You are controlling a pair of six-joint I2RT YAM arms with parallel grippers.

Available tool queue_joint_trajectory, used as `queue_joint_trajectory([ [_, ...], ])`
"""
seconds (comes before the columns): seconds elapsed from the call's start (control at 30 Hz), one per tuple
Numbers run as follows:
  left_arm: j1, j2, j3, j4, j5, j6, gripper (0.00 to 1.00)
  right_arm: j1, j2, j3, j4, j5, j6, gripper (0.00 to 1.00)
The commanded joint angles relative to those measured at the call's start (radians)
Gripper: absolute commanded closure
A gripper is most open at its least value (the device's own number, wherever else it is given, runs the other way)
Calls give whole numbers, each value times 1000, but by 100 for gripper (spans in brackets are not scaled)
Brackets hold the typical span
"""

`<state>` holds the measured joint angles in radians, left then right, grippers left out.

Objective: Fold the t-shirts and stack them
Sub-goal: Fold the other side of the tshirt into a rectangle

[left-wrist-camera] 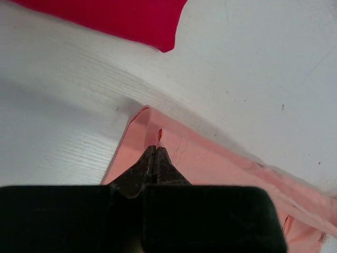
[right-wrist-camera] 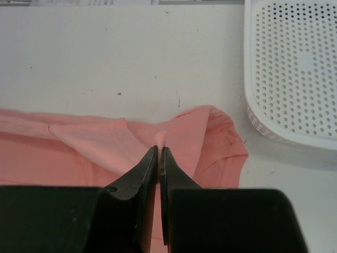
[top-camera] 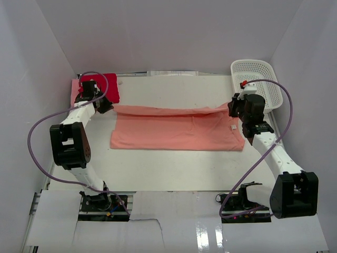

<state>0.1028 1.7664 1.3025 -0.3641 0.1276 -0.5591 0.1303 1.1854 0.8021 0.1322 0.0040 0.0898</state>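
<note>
Across the middle of the desk (top-camera: 174,174) lies the salmon t-shirt (top-camera: 176,134), its far edge pinched at both ends. The left end effector (left-wrist-camera: 157,149) and right end effector (right-wrist-camera: 159,149) each clamp tight on cloth, apparently to draw that edge nearward for a fold. At far left sits the folded red t-shirt (top-camera: 108,87), likely the stack's base.

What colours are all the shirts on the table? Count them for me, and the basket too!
salmon t-shirt: 1
red t-shirt: 1
pale pink t-shirt, only an edge showing beside the red one: 1
white basket: 1
Total: 4 things, 3 of them t-shirts.
</note>
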Motion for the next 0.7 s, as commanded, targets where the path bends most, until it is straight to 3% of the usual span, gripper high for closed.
queue_joint_trajectory([
  [0.0,8,-79,-61,-9,1,-9,100,-4,-27,-6,-48,14,-9,92],
  [0.43,8,-93,-123,-24,-31,-10,100,-4,49,66,-356,-113,-22,92],
  [0.67,8,-102,-141,-32,-40,-10,100,-4,76,83,-451,-61,-32,92],
])
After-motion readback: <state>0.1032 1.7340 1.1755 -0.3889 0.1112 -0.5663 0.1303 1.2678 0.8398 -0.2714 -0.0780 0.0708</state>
